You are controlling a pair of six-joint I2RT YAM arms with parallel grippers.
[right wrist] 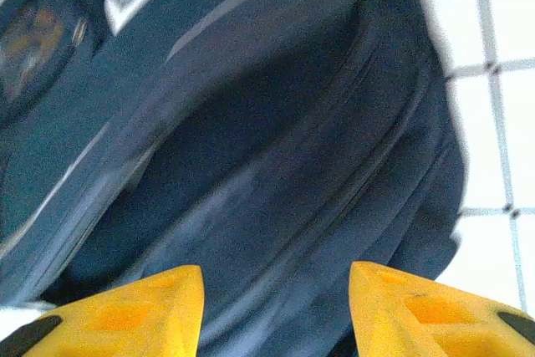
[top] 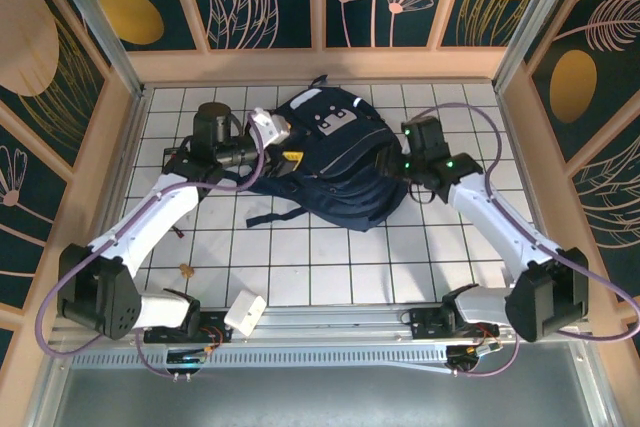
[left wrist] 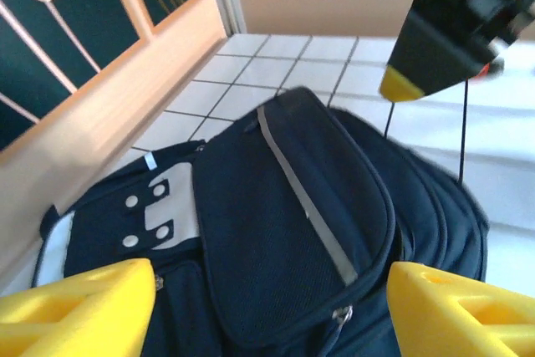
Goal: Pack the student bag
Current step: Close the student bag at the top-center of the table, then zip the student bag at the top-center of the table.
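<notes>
Navy cloth, soft and slack: the student bag [top: 335,172] lies flat on the tiled table [top: 300,257], between the two tools. It sits just below and ahead of the left gripper [left wrist: 272,307], whose jaws are spread wide with nothing held.

It looks likely to sag and fold if lifted from one point, and probably weighs little unless already filled. The weave should not be slippery, though thin layers may slide over each other. Firmer holds would be the zip pull [left wrist: 341,315], a pocket rim or a strap, not the loose panel.

The right gripper [right wrist: 276,298] has its jaws parted and empty, with the bag's bulging side close in front.

Counted:
- one bag
- several pale stripes [left wrist: 301,194]
- one buckle patch [left wrist: 155,215] with four studs
- one white block [top: 245,312] and one tan scrap [top: 185,269], both behind the left gripper
</notes>
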